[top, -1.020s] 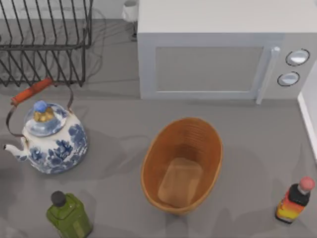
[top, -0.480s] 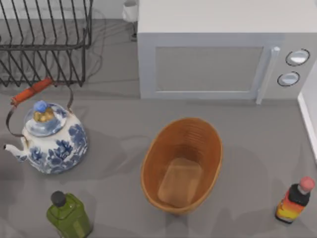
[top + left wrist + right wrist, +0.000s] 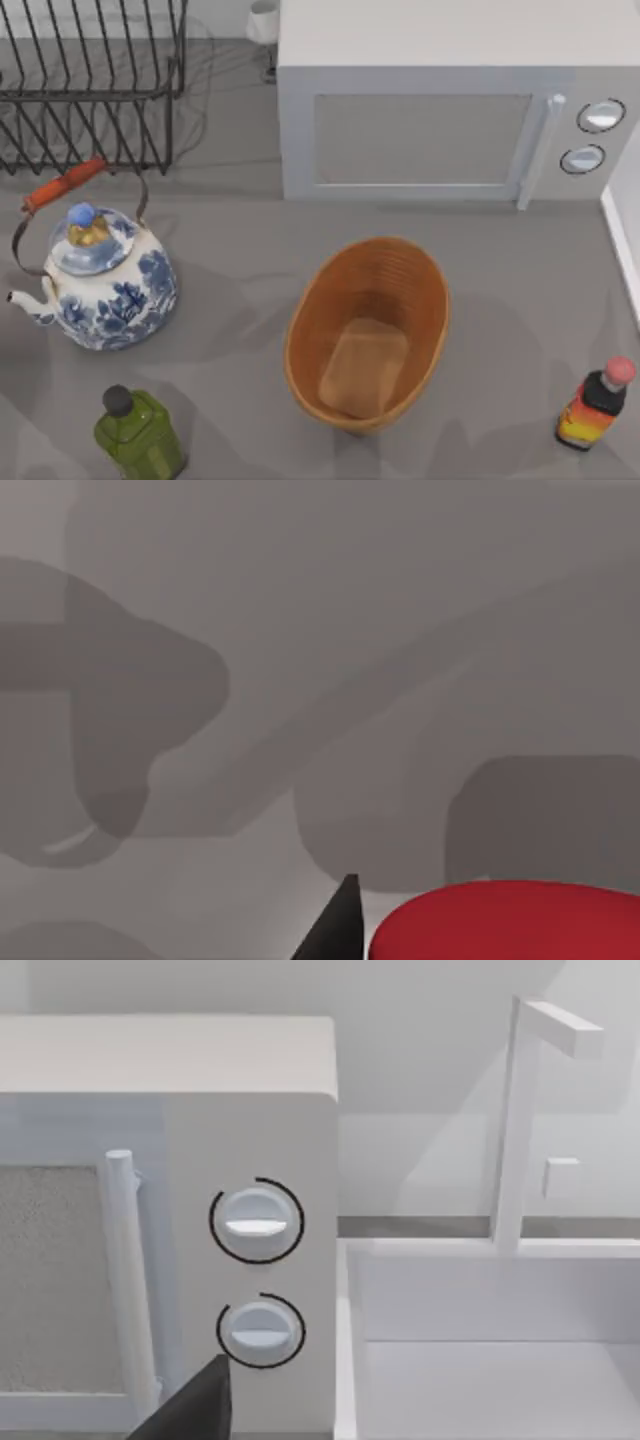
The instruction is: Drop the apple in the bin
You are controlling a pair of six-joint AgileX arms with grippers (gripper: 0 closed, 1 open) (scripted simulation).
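One oval orange-brown wicker bin (image 3: 367, 333) sits mid-counter (image 3: 230, 280), between one blue-and-white teapot (image 3: 98, 275) and one red-capped bottle (image 3: 597, 402). One bright red apple (image 3: 505, 920) lies just beside the left gripper's dark fingertip (image 3: 335, 925); its grip cannot be told.

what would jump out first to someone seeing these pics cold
Probably the orange-brown wicker bin in the middle of the table, in front of the big white microwave. Next, the blue-and-white teapot at the table's left, with a green bottle in front of it. In the left wrist view, the bright red apple sits close beside a dark fingertip.
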